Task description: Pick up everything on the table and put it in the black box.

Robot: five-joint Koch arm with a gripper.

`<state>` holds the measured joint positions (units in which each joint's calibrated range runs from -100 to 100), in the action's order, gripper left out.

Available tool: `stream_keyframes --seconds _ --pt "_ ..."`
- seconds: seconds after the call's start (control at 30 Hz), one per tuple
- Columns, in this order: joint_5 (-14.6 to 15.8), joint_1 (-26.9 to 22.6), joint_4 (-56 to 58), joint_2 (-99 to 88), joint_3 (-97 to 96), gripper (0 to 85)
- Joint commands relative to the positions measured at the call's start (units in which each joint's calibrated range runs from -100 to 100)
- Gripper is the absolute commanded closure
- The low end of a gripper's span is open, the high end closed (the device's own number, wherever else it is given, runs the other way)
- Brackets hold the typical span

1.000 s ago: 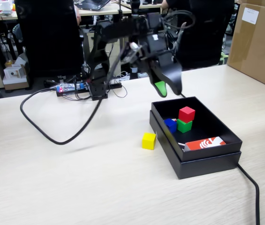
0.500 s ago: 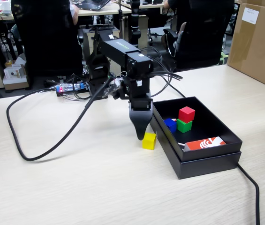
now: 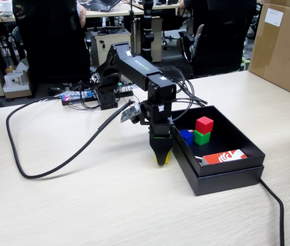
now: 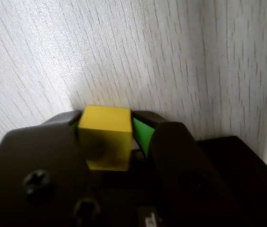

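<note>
Pincer (image 3: 161, 160) dropped onto yellow cube (image 4: 106, 136), jaws now gripping it, beside black box (image 3: 221, 179).

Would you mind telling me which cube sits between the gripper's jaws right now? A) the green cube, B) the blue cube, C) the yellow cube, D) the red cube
C: in the wrist view the yellow cube sits between the two jaws of the gripper, while the red cube, blue cube and green cube lie in the black box.

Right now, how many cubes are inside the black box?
3: red cube on green cube, blue cube beside them. The yellow cube is outside, between the jaws.
</note>
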<state>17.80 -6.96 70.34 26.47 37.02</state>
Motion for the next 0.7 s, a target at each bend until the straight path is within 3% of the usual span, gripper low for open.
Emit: stream_keyframes --seconds 0.0,0.13,0.3,0.47,0.67 --pt "-0.5 0.4 0.2 -2.7 2.2 71.7" --pt "-2.4 1.5 0.2 -10.9 1.4 71.7" --pt "-7.1 2.0 0.2 -26.4 0.0 71.7" --pt "-12.3 -1.5 0.2 -36.3 1.4 71.6" --pt "-12.4 -6.2 0.0 -33.6 1.8 71.6"
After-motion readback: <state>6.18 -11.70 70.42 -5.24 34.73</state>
